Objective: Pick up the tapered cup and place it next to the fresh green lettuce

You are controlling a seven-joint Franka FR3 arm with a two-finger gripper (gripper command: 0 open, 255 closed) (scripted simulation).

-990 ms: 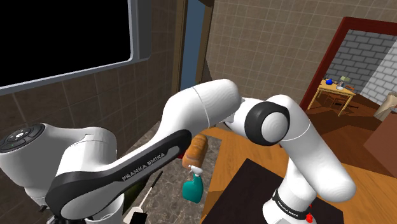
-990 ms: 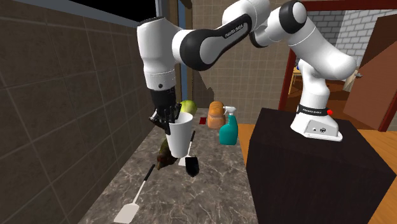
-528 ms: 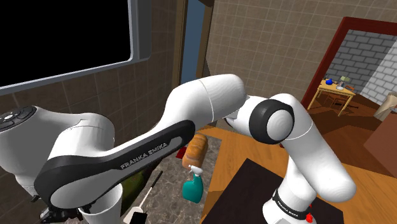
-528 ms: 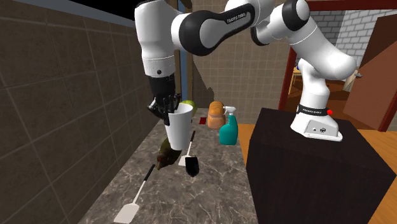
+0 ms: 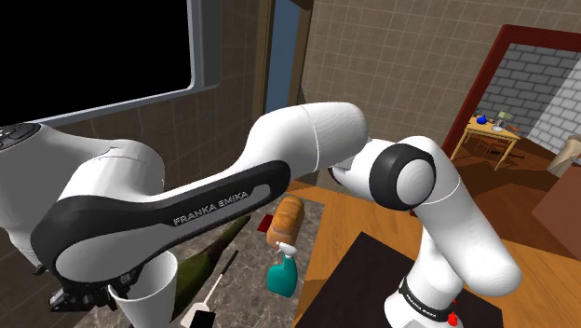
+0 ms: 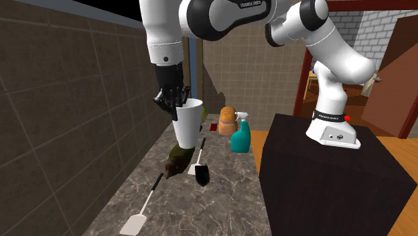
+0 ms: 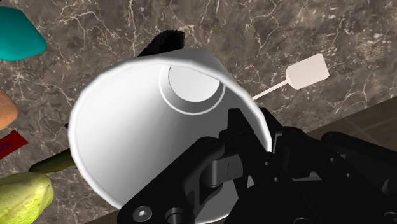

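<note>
The tool (image 6: 177,107) pinches the white cup (image 6: 187,126) by its rim, so it hangs mouth up above the surface (image 6: 228,200); I think it goes to the green lettuce (image 7: 20,198) nearby.

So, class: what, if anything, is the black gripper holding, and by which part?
The white tapered cup, gripped at its rim by the black two-finger gripper.
</note>
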